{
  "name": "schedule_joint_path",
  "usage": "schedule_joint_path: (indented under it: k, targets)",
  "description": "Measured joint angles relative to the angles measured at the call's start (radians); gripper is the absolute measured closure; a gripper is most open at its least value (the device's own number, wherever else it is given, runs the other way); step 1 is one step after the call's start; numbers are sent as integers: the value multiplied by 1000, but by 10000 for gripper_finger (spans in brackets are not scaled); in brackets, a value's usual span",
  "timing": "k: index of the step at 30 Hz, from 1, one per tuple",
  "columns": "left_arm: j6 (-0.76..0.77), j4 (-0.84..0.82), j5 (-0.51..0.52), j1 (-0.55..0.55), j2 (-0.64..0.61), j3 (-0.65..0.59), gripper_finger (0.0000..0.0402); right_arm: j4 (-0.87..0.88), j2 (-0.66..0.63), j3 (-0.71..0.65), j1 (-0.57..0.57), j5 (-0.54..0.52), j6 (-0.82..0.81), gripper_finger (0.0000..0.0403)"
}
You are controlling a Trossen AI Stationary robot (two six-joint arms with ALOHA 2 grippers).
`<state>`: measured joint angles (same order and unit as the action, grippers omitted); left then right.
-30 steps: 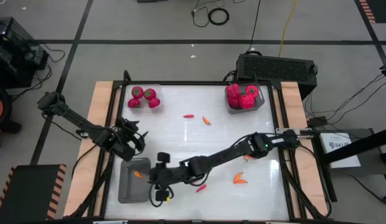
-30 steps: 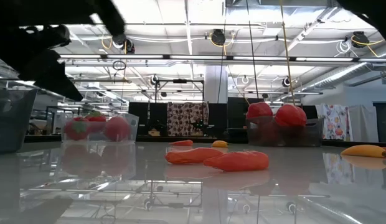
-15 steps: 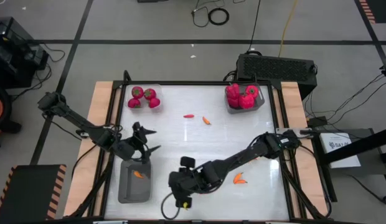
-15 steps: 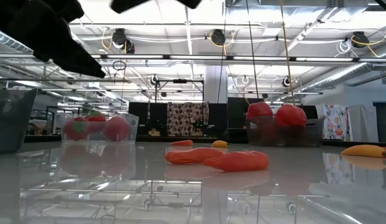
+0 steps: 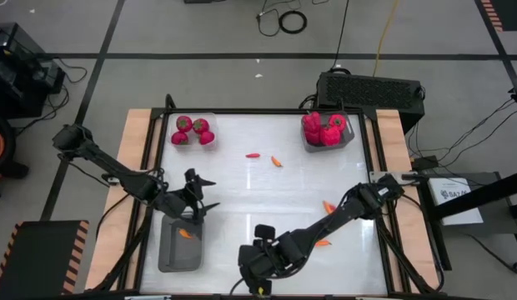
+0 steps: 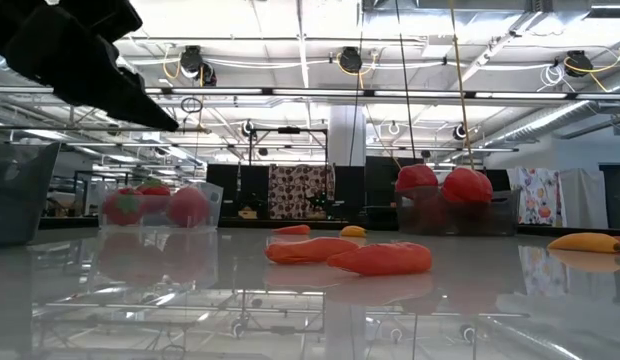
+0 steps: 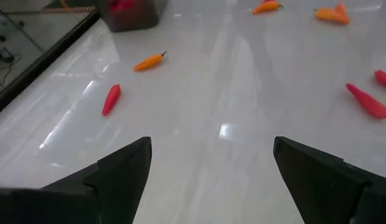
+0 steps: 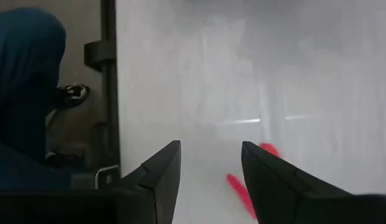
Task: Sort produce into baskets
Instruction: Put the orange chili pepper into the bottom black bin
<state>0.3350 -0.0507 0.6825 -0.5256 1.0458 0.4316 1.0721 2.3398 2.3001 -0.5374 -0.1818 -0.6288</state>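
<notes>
Both arms have moved since a moment ago. The right gripper (image 5: 260, 265) has slid away from the grey basket (image 5: 180, 243) toward the near edge of the table (image 5: 242, 187), about 6 o'clock. Its fingers are partly spread and hold nothing. Two small red chillies (image 8: 246, 186) lie on the table just ahead of it. The left gripper (image 5: 200, 197) has swung out from the table's 9 o'clock side toward the middle. Its fingers are spread wide and empty.

One orange chilli (image 5: 186, 234) lies in the grey basket at 7 o'clock. I think that piece is done, and the arms are going for more.

An orange chilli (image 5: 322, 243) lies at 5 o'clock, beside the right arm. Another orange chilli (image 5: 328, 207) lies a bit farther in. Farther off, near the middle, lie a red chilli (image 5: 253, 155) and an orange one (image 5: 276, 162).

At 11 o'clock a clear basket (image 5: 194, 132) holds round red fruits. At 1 o'clock a grey basket (image 5: 328, 133) holds red peppers.

The middle of the table has lots of room. The right gripper is very close to the near edge, so it should be careful there.
</notes>
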Motion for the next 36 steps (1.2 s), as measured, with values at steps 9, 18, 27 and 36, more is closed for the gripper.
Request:
schedule_joint_path:
  k: [9, 18, 27, 36]
  targets:
    - [-133, 120, -147, 0, 0, 0, 59, -20, 1, -28, -28, -49, -14, 242]
    - [-133, 128, -154, 0, 0, 0, 59, -37, 2, -184, -36, -90, 69, 243]
    - [-131, 128, -154, 0, 0, 0, 59, -151, 2, -296, 40, -101, 173, 243]
    - [-131, 120, -153, 0, 0, 0, 59, -191, 2, -354, 107, 53, 215, 243]
